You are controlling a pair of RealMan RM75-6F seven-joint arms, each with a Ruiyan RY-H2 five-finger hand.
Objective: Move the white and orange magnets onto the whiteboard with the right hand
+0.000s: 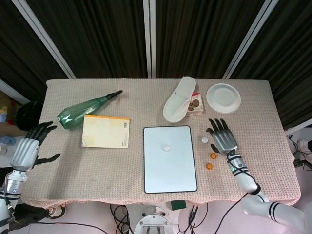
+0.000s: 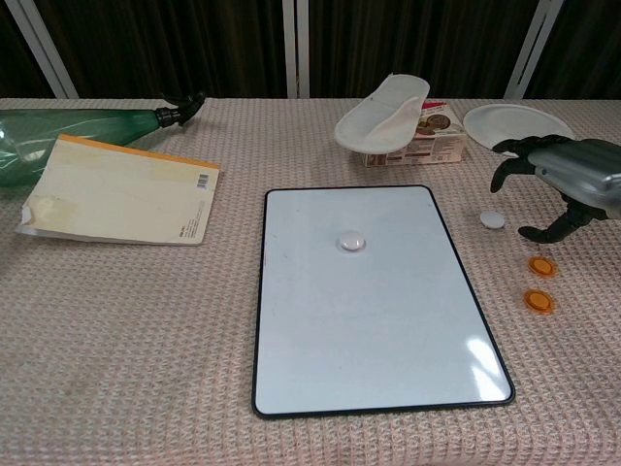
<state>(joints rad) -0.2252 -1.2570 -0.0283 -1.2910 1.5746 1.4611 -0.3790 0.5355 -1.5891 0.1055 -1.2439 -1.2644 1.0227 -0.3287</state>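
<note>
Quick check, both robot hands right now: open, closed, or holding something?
Left robot hand: open, fingers apart, holding nothing, off the table's left edge.
Right robot hand: open, holding nothing, beside the white magnet.
</note>
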